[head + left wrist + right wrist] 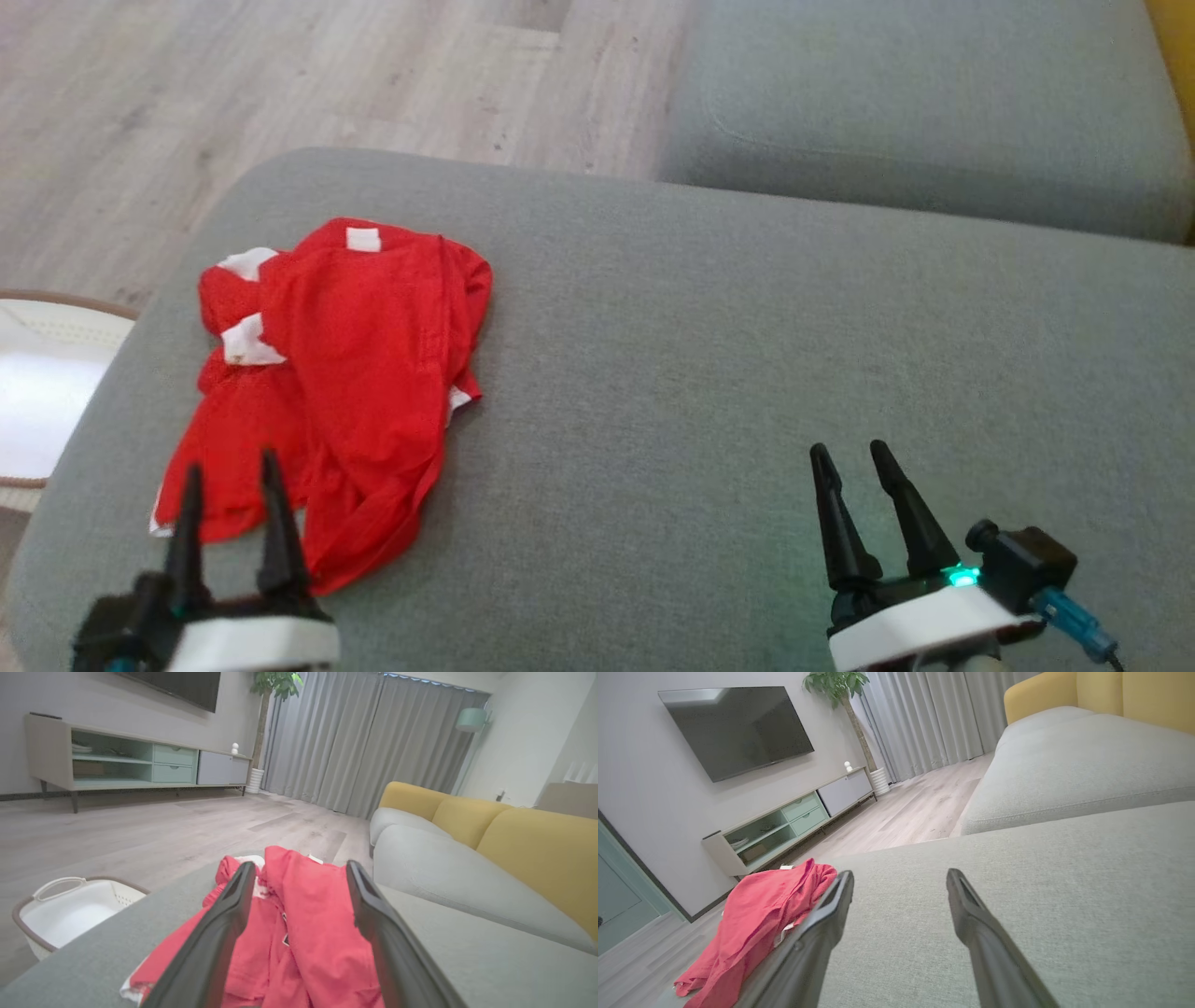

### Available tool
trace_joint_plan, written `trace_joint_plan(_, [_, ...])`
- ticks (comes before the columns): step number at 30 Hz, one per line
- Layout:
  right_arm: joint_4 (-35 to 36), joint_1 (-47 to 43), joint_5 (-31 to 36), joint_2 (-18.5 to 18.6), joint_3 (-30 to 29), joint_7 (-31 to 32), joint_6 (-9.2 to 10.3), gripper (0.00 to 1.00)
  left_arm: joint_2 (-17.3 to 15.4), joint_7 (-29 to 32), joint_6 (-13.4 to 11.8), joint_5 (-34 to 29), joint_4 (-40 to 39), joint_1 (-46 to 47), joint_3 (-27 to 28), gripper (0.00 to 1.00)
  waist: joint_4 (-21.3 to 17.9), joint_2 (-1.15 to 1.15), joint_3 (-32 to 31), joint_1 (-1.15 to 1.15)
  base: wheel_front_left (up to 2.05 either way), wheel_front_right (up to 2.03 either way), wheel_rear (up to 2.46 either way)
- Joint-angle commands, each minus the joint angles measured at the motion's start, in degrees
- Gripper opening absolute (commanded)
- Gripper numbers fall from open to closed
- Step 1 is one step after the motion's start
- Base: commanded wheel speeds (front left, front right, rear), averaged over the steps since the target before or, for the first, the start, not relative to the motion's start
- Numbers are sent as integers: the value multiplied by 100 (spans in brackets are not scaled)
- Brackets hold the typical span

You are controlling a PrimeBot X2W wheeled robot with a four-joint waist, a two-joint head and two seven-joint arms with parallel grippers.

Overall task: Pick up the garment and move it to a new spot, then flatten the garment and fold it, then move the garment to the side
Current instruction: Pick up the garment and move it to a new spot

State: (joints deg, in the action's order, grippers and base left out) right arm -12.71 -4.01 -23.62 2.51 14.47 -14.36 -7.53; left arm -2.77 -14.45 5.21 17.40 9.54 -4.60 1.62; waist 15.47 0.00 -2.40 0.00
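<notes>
both sets of jaws stand wide apart and hold nothing. the left jaws hover low over the near edge of the red garment (345,373), which lies crumpled on the left part of the grey sofa cushion (747,355). in the left wrist view the cloth shows between them, though whether the tips touch it is hard to tell. the right jaws sit well apart from it, over bare cushion. the pick-up is not yet done. to do it well, the left jaws should drop onto a thick fold rather than a loose hem, close fully, then lift clear before carrying the garment toward the open middle, away from the edge above the white basket (70,910).
</notes>
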Motion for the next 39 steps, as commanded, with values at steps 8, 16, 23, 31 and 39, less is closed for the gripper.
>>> trace_joint_plan(8, [388, 600, 182, 37, -45, -63, 4, 100, -304, -55, 108, -426, 199, 1221, 444, 100, -370, 0, 697, 0, 0, 0, 0])
trace_joint_plan(16, [648, 997, 319, 37, -456, -63, 4, 100, -1261, 733, 212, -453, 1362, 2949, -20, 100, -564, 0, 1514, 0, 0, 0, 0])
trace_joint_plan(23, [769, 1322, 433, 37, -603, -63, 4, 100, -2112, 1983, 225, -48, 2463, 4232, -782, 100, -790, 0, 2086, 0, 0, 0, 0])
trace_joint_plan(31, [835, 1425, 486, 37, -593, -63, 4, 100, -2641, 2572, 226, 518, 3507, 4913, -1479, 100, -974, 0, 2468, 0, 0, 0, 0])
trace_joint_plan(39, [841, 1459, 535, 37, -658, -63, 4, 100, -2655, 2722, 227, 986, 4262, 5139, -1925, 0, -979, 0, 2551, 0, 0, 0, 0])
